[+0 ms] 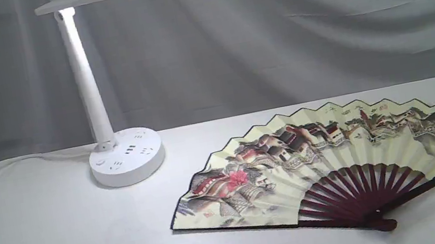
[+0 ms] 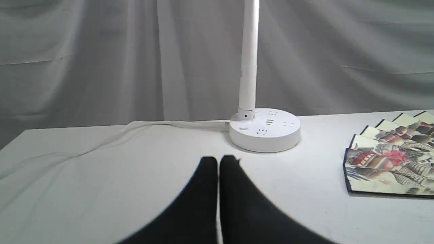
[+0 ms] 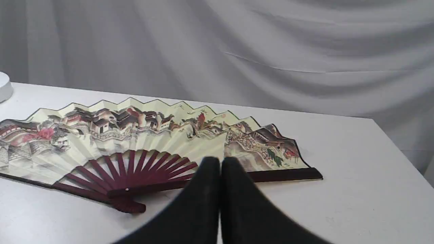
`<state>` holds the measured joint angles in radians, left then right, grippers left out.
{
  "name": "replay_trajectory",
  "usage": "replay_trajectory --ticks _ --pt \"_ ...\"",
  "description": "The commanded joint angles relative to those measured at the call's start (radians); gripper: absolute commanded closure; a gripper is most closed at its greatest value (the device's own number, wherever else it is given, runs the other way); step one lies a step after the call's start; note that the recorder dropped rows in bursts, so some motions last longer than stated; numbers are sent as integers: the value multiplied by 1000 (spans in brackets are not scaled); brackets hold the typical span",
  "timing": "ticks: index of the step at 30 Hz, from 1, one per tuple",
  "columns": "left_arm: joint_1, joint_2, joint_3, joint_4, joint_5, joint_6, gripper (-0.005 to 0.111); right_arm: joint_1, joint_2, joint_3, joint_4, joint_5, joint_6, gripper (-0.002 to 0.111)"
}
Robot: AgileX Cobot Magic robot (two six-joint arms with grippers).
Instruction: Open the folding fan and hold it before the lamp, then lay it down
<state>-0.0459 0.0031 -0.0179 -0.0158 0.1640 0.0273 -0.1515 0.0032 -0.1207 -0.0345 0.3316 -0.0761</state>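
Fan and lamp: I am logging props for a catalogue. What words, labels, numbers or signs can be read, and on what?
No text can be read.
Fan: faint dark marks and a red seal-like spot near its top rim, too small and blurred to read.
Lamp: sockets and buttons on the base, no legible label.

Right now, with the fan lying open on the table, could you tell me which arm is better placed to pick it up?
Probably the right. The right gripper, shut, sits close before the ribs of the folding fan; the left gripper, also shut, faces the lamp, with the fan off to one side.
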Motion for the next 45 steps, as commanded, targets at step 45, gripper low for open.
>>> replay_trajectory --ticks 45 --pt "0 -3 18 1 19 0 107 2 -3 121 -7 -141 -20 108"
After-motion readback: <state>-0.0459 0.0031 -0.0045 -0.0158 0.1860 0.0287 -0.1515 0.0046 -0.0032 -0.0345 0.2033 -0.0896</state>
